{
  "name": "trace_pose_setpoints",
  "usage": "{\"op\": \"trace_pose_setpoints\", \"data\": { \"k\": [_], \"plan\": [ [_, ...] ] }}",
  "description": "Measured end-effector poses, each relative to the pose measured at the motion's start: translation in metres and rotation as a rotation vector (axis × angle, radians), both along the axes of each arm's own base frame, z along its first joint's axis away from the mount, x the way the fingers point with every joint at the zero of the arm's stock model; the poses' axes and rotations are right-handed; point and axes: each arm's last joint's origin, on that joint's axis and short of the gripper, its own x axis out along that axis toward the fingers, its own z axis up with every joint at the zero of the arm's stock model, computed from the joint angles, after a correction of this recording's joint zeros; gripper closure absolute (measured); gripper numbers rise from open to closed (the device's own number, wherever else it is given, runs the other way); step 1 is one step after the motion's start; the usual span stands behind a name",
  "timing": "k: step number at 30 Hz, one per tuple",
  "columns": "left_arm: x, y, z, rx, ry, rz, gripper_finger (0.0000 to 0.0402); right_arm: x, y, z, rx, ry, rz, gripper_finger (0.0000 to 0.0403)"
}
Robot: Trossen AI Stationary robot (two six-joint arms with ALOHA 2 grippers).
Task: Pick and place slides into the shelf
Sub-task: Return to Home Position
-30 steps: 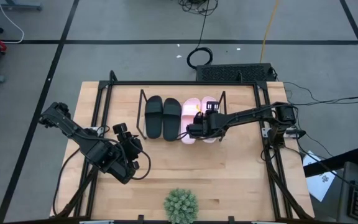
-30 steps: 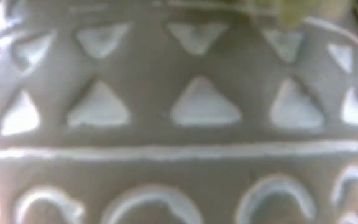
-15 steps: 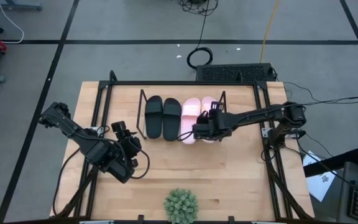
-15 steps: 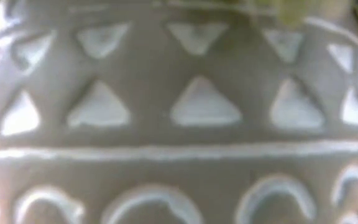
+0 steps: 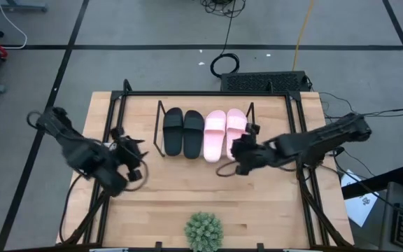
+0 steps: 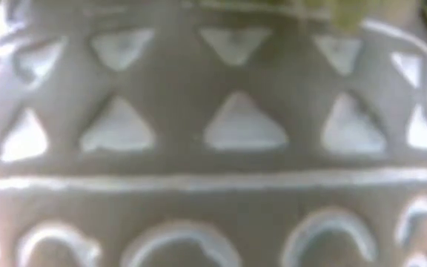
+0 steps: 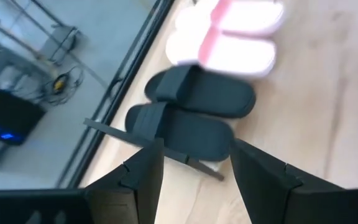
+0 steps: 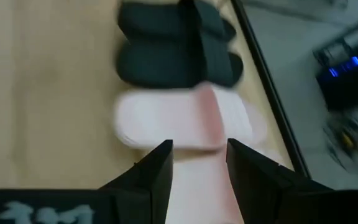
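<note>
— While both arms hang clear of the load, where does the job stand?

— All four slides are on the shelf (image 5: 160,124), at 12 o'clock on the table (image 5: 271,203). The black pair (image 5: 183,131) is toward 9 o'clock and the pink pair (image 5: 226,133) toward 3 o'clock, packed side by side.

— Claws?

— The left gripper (image 7: 194,180) is spread and empty, at 8 o'clock of the black pair, near that end of the shelf. The right gripper (image 8: 199,177) is also spread and empty, just beside the pink pair at 5 o'clock of it.

— Hazards?

— Three, in my judgement.
1. The right gripper is close to the pink ends. A sideways swing, rather than a straight draw toward 6 o'clock, could knock a pink slide out of line.
2. A cable loop (image 5: 222,170) hangs by that wrist. It could catch a slide, or the wire end frame (image 5: 251,115) at 3 o'clock.
3. The potted plant (image 5: 203,231) stands at the table's 6 o'clock edge. A low retreat by either arm could tip it.

A patterned pot (image 6: 213,133) fills the table-level camera, so clearances cannot be checked from there.
</note>
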Motion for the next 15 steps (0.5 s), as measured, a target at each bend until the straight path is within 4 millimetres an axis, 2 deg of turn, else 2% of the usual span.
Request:
{"op": "trace_pose_setpoints", "data": {
  "k": [7,15],
  "plan": [
    [-0.054,0.018,0.029,-0.166,-0.174,-0.089,0.0213,-0.046,0.018,0.045,0.080,-0.208,0.124,0.0261],
    [-0.094,0.045,0.044,-0.311,-0.270,-0.195,0.0213,-0.100,0.012,0.077,0.171,-0.331,0.192,0.0261]
  ]
}}
